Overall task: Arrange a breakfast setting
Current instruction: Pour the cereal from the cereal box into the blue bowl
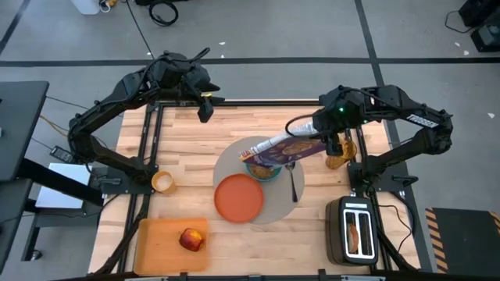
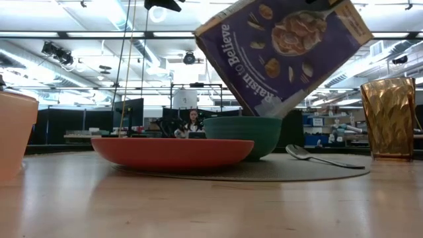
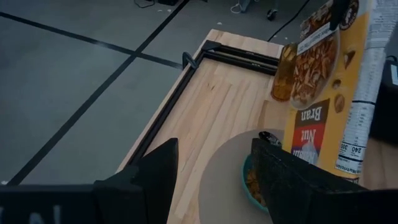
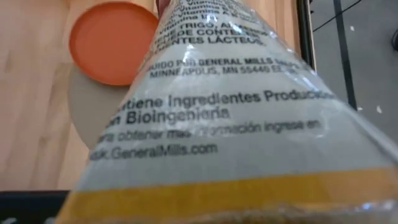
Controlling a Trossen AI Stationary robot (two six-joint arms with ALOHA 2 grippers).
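Observation:
A round grey placemat point(image 1: 275, 209) carries an orange plate point(image 1: 238, 197), a teal bowl point(image 1: 263, 169) holding cereal and a metal spoon point(image 1: 293, 184). My right gripper point(image 1: 326, 145) is shut on a purple and yellow cereal box point(image 1: 285, 148), which is tilted over the bowl point(image 2: 241, 135). My left gripper point(image 3: 214, 168) is open and empty above the table's far edge point(image 1: 205, 111). A small yellow cup point(image 1: 162, 182) stands at the left. A red apple point(image 1: 191, 239) lies on the orange cutting board point(image 1: 156, 246). Something brown shows in the toaster's slot point(image 1: 355, 232). My right gripper holds the cereal box by its end toward the table's right point(image 1: 316, 146), coming steeply down from the right. The box itself fills the right wrist view point(image 4: 211, 124) and hides the fingers. The box is lifted clear and slants, its lower corner point(image 2: 281, 112) just above the bowl's rim.
An amber glass point(image 1: 337, 161) stands right of the placemat, beneath my right arm, and shows in the low view point(image 2: 390, 119). The black-and-silver toaster point(image 1: 353, 230) stands at the near right. Bare wood lies along the far left of the table point(image 1: 180, 136).

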